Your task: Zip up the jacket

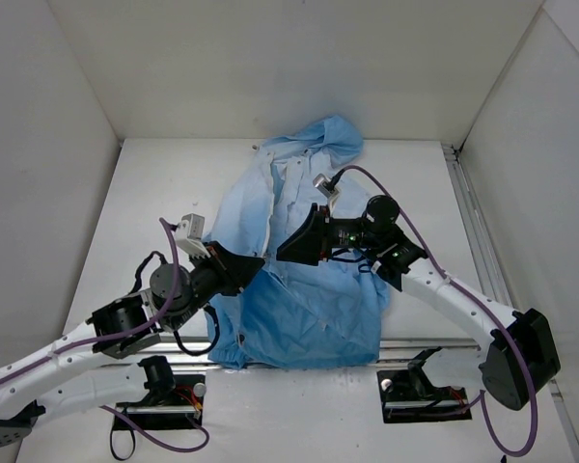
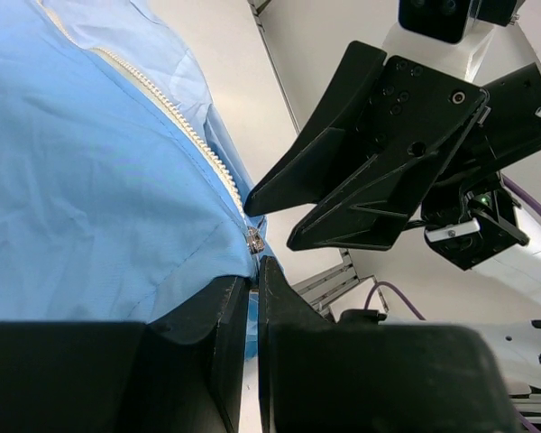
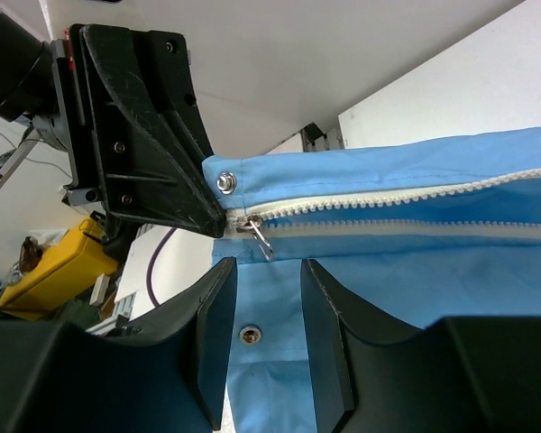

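Light blue jacket (image 1: 309, 309), white zipper (image 3: 388, 209)

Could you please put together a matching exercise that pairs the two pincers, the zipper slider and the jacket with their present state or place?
Things:
1. left pincer
2. right pincer
3. zipper slider
4. jacket

States or places:
A. light blue, lying on the table
B. open, holding nothing
C. shut on the jacket's hem
D. down by the hem, beside the left pincer's tips

Pairs: 1-C, 2-B, 3-D, 4-A.
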Controlling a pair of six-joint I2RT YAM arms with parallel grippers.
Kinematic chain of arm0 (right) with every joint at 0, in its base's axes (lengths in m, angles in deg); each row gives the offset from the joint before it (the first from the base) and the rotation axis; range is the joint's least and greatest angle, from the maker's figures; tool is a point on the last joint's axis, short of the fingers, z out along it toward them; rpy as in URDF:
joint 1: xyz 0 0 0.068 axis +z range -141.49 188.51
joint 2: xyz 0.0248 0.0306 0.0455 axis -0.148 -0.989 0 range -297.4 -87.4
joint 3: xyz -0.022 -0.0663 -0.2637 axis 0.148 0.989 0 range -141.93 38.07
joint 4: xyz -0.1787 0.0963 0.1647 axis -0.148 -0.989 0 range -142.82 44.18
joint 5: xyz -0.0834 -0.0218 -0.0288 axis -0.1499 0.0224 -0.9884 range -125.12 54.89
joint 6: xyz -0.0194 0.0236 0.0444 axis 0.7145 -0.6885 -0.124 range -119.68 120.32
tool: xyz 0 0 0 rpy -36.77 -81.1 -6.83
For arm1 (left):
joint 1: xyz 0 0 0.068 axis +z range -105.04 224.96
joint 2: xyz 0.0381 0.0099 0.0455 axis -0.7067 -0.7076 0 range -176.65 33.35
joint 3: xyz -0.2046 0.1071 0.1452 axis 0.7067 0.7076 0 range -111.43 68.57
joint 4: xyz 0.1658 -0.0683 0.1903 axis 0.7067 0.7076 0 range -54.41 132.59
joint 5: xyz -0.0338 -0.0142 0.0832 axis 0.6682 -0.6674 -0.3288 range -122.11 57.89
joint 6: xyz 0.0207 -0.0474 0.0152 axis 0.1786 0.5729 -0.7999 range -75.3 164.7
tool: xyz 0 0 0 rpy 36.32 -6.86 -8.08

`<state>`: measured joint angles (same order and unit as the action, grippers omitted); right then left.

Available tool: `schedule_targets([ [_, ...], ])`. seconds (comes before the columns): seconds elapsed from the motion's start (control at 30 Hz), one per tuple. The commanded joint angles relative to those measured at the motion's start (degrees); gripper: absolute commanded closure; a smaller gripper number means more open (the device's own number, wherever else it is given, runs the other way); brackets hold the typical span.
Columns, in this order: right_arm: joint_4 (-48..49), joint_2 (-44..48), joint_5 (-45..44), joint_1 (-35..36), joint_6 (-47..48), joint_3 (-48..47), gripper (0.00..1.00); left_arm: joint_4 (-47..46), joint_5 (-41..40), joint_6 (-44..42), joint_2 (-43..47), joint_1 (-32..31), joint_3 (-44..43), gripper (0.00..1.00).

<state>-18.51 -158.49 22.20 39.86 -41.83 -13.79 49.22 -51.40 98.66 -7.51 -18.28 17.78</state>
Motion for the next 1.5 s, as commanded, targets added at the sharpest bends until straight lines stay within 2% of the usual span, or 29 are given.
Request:
schedule_targets([
  [0.0, 6.3, 0.5, 1.8, 0.0, -0.8, -0.6, 0.69, -8.0, 1.2, -1.1, -0.2, 0.0, -0.6, 1.00],
  [0.4, 8.0, -0.7, 1.3, 2.1, -0.9, -2.0, 0.75, -9.4, 2.1, -1.0, -1.3, 0.0, -0.7, 1.00],
  [0.6, 8.1, -0.6, 1.0, 2.3, -0.9, -2.0, 0.88, -9.5, 2.0, -0.8, -1.3, 0.0, -0.5, 1.00],
  [0.7, 8.0, -0.4, 0.4, 2.2, -0.9, -1.8, 1.00, -9.5, 2.1, -0.7, -1.2, 0.0, -0.5, 1.00],
  [0.93, 7.3, 1.5, -2.2, 0.6, -0.6, -1.4, 1.00, -4.2, 1.4, 0.4, 0.2, 0.0, -1.9, 1.00],
  [1.0, -1.4, 1.7, -3.3, -0.5, 4.0, -3.3, 1.00, -1.2, 0.8, 1.2, 0.8, 0.0, -2.4, 1.00],
  [1.03, -7.3, 2.0, -6.1, -0.7, 11.6, -5.0, 1.00, -0.4, 0.6, 1.6, 1.5, 0.0, -2.6, 1.00],
  [1.07, -16.8, 2.1, -8.1, 0.2, 14.4, -8.0, 1.00, 1.2, 0.3, 2.3, 1.9, 0.0, -3.1, 1.00],
  [1.47, -27.0, 0.1, -26.3, 1.0, 20.6, -10.5, 1.00, 9.3, -0.1, 3.7, 1.6, 0.0, -7.5, 1.00],
])
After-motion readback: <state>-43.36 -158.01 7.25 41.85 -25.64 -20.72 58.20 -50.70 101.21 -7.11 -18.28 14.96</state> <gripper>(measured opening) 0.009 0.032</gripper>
